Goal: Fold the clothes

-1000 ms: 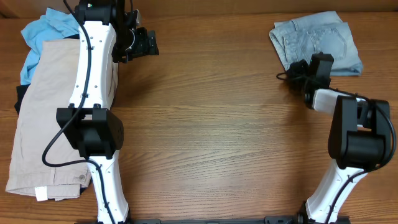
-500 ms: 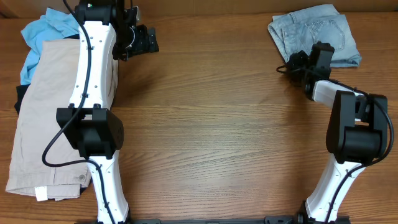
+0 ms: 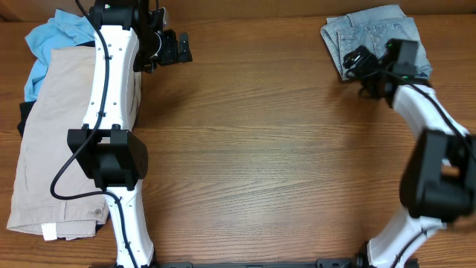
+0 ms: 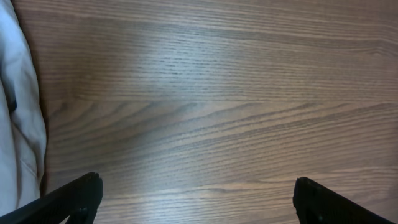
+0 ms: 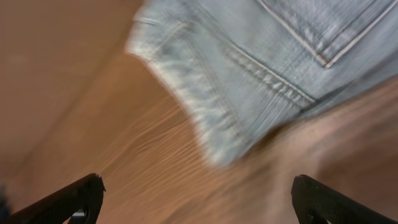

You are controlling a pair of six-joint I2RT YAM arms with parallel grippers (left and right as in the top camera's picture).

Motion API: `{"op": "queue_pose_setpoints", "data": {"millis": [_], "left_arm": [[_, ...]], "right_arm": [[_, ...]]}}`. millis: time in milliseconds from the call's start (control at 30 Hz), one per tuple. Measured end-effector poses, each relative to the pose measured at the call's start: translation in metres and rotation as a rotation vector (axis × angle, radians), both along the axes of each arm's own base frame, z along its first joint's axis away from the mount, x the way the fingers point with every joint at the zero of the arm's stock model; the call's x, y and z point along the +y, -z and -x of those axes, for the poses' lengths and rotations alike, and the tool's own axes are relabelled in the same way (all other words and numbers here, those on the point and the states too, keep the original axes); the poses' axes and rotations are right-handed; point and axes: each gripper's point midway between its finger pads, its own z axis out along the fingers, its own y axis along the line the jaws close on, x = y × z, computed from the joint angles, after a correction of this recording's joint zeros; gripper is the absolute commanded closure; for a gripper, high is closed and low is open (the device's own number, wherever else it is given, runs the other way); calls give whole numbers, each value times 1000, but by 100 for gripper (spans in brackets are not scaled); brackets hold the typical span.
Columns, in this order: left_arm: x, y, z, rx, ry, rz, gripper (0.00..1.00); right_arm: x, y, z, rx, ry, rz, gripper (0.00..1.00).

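Observation:
The folded light denim shorts lie at the table's back right; in the right wrist view the denim shorts fill the top, blurred. My right gripper hovers at their near-left corner, open, with nothing between the fingers; in its own view the right gripper is over bare wood. My left gripper is at the back left, just right of the pile, and the left gripper stands open over bare wood. The beige shorts lie flat on the left, over a sky-blue top and a black garment.
A pale fabric edge shows at the left of the left wrist view. The left arm stretches over the beige shorts. The wooden table runs between the two arms.
The right gripper has gone from shut to open and risen straight up, off the denim shorts' corner. The shorts shifted slightly toward the back. The left gripper widened a little.

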Motion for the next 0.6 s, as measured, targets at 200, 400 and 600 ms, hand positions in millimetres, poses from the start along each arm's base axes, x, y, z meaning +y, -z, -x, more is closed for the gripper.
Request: {"op": "queue_pose_setpoints", "data": {"millis": [200,400,600], "left_arm": [[0,1,2,9,0,0,0],[0,1,2,10,0,0,0],[0,1,2,9,0,0,0]], "right_arm": [[13,-142,66,-172,-95,108,0],[29,-243,154,-354,-140,207,0],[43,-286,240,-461,-145,251,0]]}}
